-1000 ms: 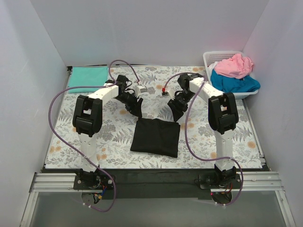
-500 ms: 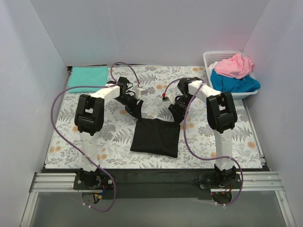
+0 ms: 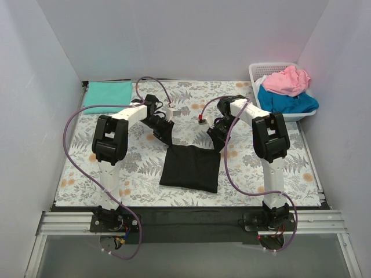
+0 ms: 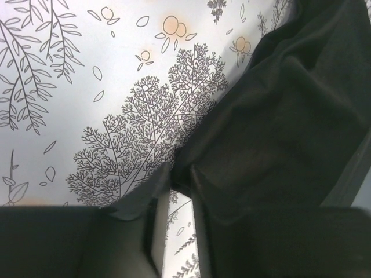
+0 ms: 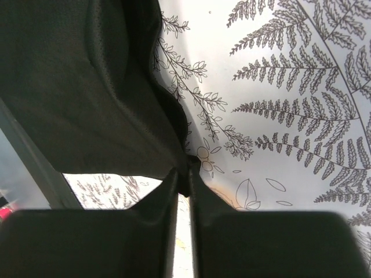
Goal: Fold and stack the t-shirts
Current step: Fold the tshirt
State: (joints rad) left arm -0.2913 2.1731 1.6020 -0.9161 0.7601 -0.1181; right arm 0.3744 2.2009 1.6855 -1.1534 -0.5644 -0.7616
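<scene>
The black t-shirt (image 3: 191, 168) lies folded in a rough square on the patterned cloth at the table's middle. My left gripper (image 3: 165, 137) is at its far left corner and my right gripper (image 3: 216, 139) at its far right corner. In the left wrist view my left gripper (image 4: 181, 188) is shut on a pinch of the black shirt's edge (image 4: 278, 116). In the right wrist view my right gripper (image 5: 184, 176) is shut on the black shirt's corner (image 5: 87, 87). The mint-green t-shirt (image 3: 107, 92) lies folded flat at the back left.
A white lattice basket (image 3: 272, 65) stands at the back right and holds the pink t-shirt (image 3: 287, 80) on top of the bright blue t-shirt (image 3: 290, 103). White walls close in the left, back and right sides.
Both arms have shifted only slightly, with the grippers staying at the black shirt's far corners. The shirt's outline is nearly the same.
</scene>
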